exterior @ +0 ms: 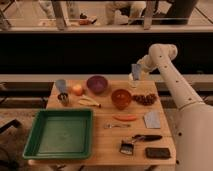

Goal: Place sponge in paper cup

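Observation:
The paper cup (61,85), small and pale blue-grey, stands upright at the back left of the wooden table (107,145). A flat pale blue-grey rectangular pad, which looks like the sponge (152,119), lies on the right side of the table. My gripper (135,73) hangs on the white arm above the table's back right edge, well right of the cup and behind the sponge. Its tip shows as a bluish shape.
A metal cup (63,98), a peach-coloured fruit (77,89), a purple bowl (97,84), a banana (89,102), an orange bowl (121,98) and grapes (145,98) fill the back. A green tray (61,134) is front left. A carrot (125,118), fork, brush and dark block lie front right.

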Robot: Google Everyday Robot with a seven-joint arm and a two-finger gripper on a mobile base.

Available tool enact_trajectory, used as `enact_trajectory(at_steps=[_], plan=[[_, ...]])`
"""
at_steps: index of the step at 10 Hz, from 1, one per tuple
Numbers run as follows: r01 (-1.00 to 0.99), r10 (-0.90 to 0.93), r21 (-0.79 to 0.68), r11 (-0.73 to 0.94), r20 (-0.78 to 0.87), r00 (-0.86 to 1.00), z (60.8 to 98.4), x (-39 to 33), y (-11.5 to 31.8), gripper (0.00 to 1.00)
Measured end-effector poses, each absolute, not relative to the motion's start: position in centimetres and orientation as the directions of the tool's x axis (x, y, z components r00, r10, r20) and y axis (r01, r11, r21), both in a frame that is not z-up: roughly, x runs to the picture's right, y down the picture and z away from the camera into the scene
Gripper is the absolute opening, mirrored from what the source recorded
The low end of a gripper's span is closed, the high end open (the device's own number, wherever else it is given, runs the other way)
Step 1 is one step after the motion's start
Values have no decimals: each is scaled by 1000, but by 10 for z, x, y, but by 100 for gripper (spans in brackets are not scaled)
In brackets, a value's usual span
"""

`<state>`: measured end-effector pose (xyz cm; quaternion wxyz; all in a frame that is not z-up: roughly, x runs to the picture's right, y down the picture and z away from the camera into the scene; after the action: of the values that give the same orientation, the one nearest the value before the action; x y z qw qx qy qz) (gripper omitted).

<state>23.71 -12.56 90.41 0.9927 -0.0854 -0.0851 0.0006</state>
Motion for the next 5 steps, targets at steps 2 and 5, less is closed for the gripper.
enact_trajectory(at_steps=[2,5], plan=[[42,-16,-169,985,156,988,909,231,-125,0],[61,-35,-172,983,152,988,916,226,-124,0]])
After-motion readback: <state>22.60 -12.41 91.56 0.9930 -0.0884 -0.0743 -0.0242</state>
